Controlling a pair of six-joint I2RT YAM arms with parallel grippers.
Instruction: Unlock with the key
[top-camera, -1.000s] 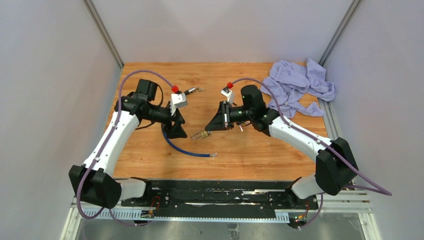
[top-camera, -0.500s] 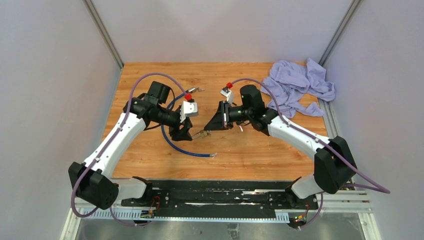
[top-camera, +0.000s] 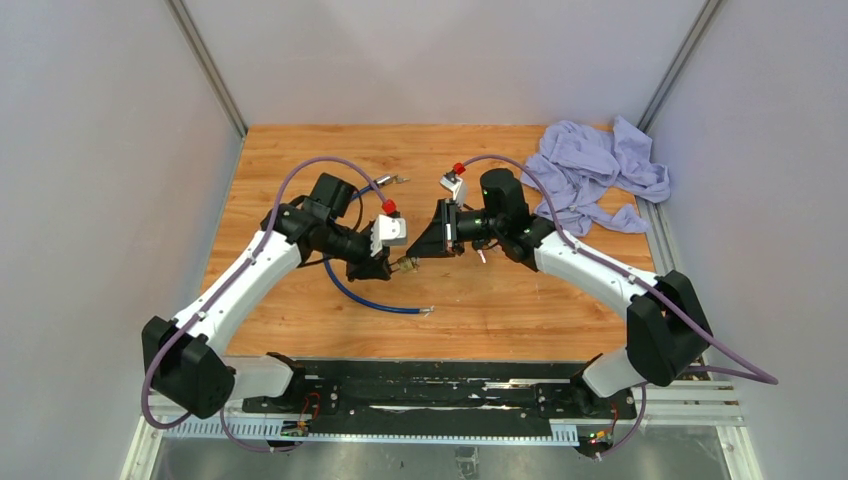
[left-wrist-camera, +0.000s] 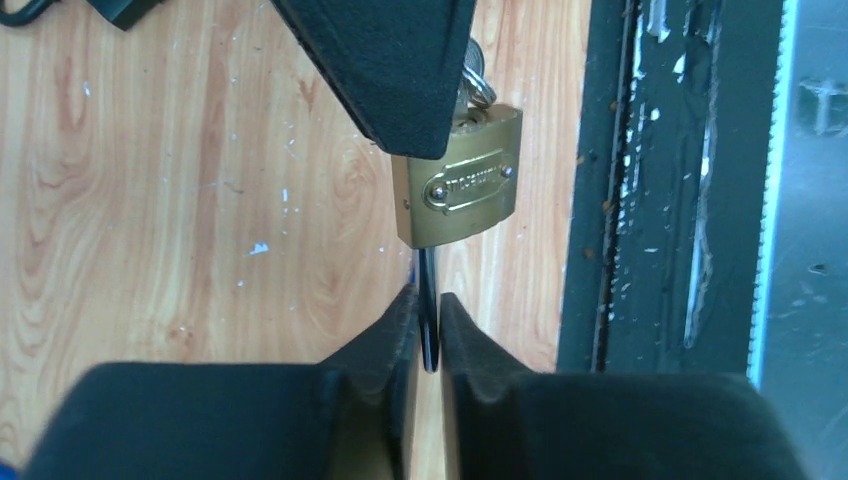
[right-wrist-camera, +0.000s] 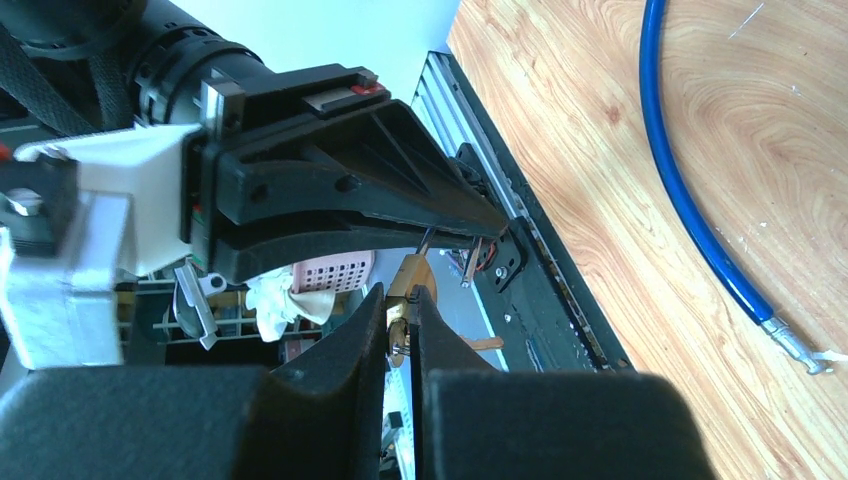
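Observation:
A brass padlock (left-wrist-camera: 458, 185) hangs in the air above the wooden table (top-camera: 300, 150), between the two arms. My right gripper (right-wrist-camera: 400, 305) is shut on the key at the padlock's keyhole end. The shackle sticks out of the padlock's other end, and my left gripper (left-wrist-camera: 428, 305) is closing on it. In the top view both grippers meet at the padlock (top-camera: 405, 266), the left gripper (top-camera: 388, 264) from the left and the right gripper (top-camera: 424, 252) from the right. Where the key enters the lock is partly hidden by the right gripper.
A blue cable (top-camera: 370, 300) with a metal end curves over the table below the left gripper. The cable's other metal end lies further back. A crumpled lilac cloth (top-camera: 595, 175) fills the back right corner. A black rail (top-camera: 430, 385) runs along the near edge.
My left arm swung right and forward to the padlock, and its jaws went from open to nearly shut on the shackle. The right arm with the padlock stayed almost still.

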